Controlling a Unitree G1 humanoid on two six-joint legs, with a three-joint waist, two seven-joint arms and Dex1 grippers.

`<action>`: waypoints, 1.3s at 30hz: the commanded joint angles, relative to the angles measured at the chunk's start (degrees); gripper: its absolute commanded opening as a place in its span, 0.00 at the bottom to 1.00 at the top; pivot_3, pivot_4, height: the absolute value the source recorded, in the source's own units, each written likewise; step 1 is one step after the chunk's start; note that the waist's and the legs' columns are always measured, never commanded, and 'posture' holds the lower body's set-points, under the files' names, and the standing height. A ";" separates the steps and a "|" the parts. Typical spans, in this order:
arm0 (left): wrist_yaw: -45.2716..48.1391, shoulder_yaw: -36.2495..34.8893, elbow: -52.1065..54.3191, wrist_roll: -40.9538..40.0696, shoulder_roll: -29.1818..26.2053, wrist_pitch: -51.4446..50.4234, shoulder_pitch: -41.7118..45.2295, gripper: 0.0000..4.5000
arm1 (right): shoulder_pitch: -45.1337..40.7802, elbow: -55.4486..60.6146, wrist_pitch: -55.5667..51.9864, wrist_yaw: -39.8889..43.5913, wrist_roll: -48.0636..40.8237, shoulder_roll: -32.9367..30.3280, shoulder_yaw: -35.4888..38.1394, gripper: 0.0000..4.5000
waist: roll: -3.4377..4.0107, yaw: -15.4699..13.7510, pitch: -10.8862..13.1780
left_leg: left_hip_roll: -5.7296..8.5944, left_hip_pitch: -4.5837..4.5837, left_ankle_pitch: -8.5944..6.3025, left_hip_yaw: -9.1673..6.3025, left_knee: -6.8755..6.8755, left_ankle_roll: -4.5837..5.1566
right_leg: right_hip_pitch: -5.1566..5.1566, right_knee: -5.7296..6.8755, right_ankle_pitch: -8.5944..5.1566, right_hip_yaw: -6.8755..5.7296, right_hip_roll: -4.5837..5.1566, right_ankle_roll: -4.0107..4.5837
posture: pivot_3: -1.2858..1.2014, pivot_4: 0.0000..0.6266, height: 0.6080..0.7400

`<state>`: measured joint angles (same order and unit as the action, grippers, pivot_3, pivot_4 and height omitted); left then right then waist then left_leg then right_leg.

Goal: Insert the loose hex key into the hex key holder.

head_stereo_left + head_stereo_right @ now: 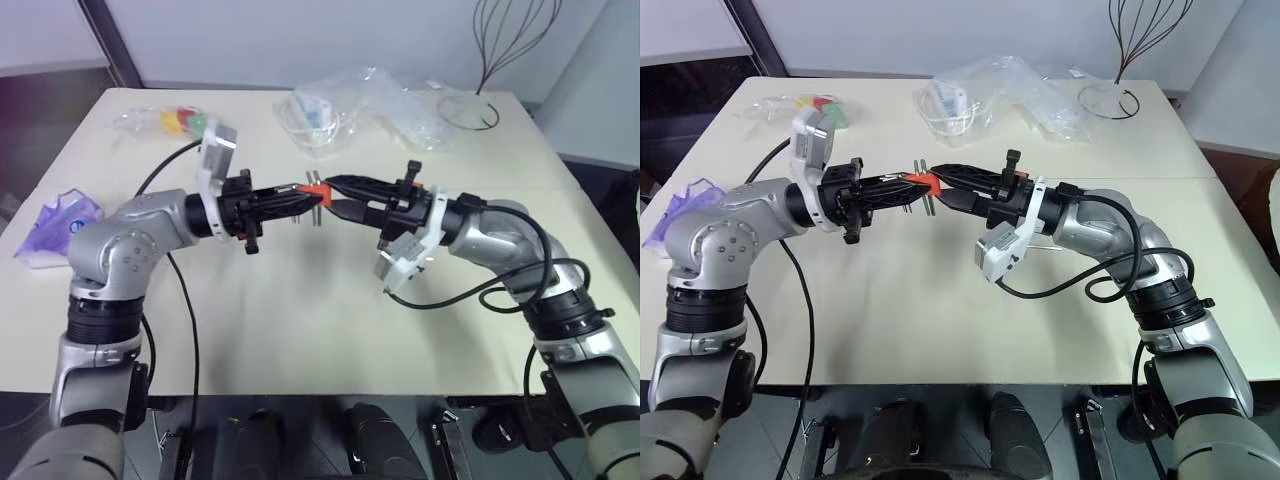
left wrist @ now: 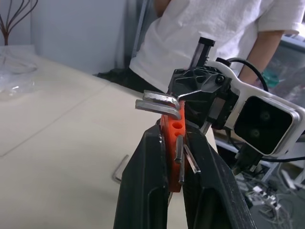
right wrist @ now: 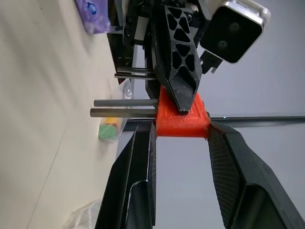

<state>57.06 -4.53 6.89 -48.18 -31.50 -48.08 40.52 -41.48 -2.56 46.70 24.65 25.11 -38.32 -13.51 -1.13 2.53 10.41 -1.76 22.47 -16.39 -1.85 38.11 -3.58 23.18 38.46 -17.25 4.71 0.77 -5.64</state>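
Note:
The hex key holder (image 1: 316, 190) is a small orange block with thin metal keys (image 2: 157, 102) sticking out of it, held up above the middle of the table. My left gripper (image 1: 308, 197) reaches in from the left and is shut on it; in the left wrist view the holder (image 2: 171, 143) sits clamped between the two black fingers. My right gripper (image 1: 331, 195) comes from the right, its fingers pressed against the holder's (image 3: 182, 119) two sides. The loose hex key (image 2: 120, 168), a thin L-shaped rod, lies on the table below the grippers.
Clear plastic bags (image 1: 400, 100) lie along the table's far side, one with red, yellow and green items (image 1: 182, 120). A purple bag (image 1: 60, 225) sits at the left edge and a dark wire object (image 1: 480, 105) at the far right. A person in a white shirt (image 2: 200, 28) stands beside the table.

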 commanded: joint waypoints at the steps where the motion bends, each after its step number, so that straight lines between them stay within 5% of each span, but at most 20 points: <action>1: -0.26 -0.39 -0.19 -0.30 0.40 0.27 0.28 0.00 | -0.54 2.65 1.17 -0.21 -1.11 -0.11 1.19 0.21 | 0.00 0.01 0.00 | 0.00 0.00 0.00 0.00 0.00 0.00 | 0.00 0.00 0.00 0.00 0.00 0.00 | 0.52 0.24 1.00; 6: -0.23 -0.12 -0.84 0.60 0.68 0.93 0.59 0.00 | -0.52 2.30 0.96 0.30 -2.24 -0.06 1.29 0.21 | 0.00 0.00 0.00 | 0.00 0.00 0.00 0.00 0.00 0.00 | 0.00 0.00 0.00 0.00 0.00 0.00 | 0.52 0.24 1.00; 13: 0.10 0.26 0.03 1.18 0.46 1.60 -0.18 0.00 | -0.31 1.86 -0.08 1.72 -3.34 -0.22 1.45 0.98 | 0.00 -0.01 0.00 | 0.00 0.00 0.00 0.00 0.01 0.00 | -0.01 0.00 0.00 0.00 0.01 0.00 | 0.52 0.24 1.00; 18: -0.16 0.12 1.40 2.83 -0.86 3.09 -1.13 0.00 | 2.15 0.02 -6.78 8.46 -9.64 -2.46 1.21 0.98 | 0.00 -0.07 0.00 | 0.00 0.00 0.00 0.00 0.00 0.00 | -0.01 0.00 0.00 0.00 0.01 0.00 | 0.52 0.24 1.00; 26: -1.66 -0.81 2.38 4.84 -2.11 5.69 -2.56 0.00 | 10.16 -2.28 -43.91 21.99 -28.09 -5.01 7.69 0.98 | 0.00 -0.18 0.00 | -0.01 -0.02 0.00 -0.01 0.04 0.01 | -0.07 0.00 0.00 0.00 0.03 0.00 | 0.52 0.24 1.00; 30: -2.43 -0.52 4.51 4.67 -2.23 5.66 -4.49 0.00 | 12.08 -5.86 -55.56 26.14 -28.28 -8.55 8.22 0.98 | 0.00 -0.22 0.00 | 0.00 -0.02 -0.01 -0.01 0.02 0.03 | -0.07 -0.02 0.00 -0.01 0.03 0.00 | 0.52 0.24 1.00; 39: -3.87 -0.88 6.12 4.29 -2.36 5.46 -5.66 0.00 | 11.13 -6.63 -63.28 29.96 -27.93 -6.67 6.51 0.98 | 0.02 -0.05 0.00 | 0.00 -0.03 -0.01 -0.01 0.02 0.03 | -0.06 -0.01 0.00 0.01 -0.04 0.00 | 0.52 0.24 1.00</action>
<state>53.39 -3.71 10.96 -43.14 -33.50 -43.32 34.54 -28.63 -10.16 -16.12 54.33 -2.47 -45.55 -7.45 -1.11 2.48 10.41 -1.76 22.44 -16.39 -1.85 38.13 -3.56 23.12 38.45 -17.25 4.72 0.73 -5.64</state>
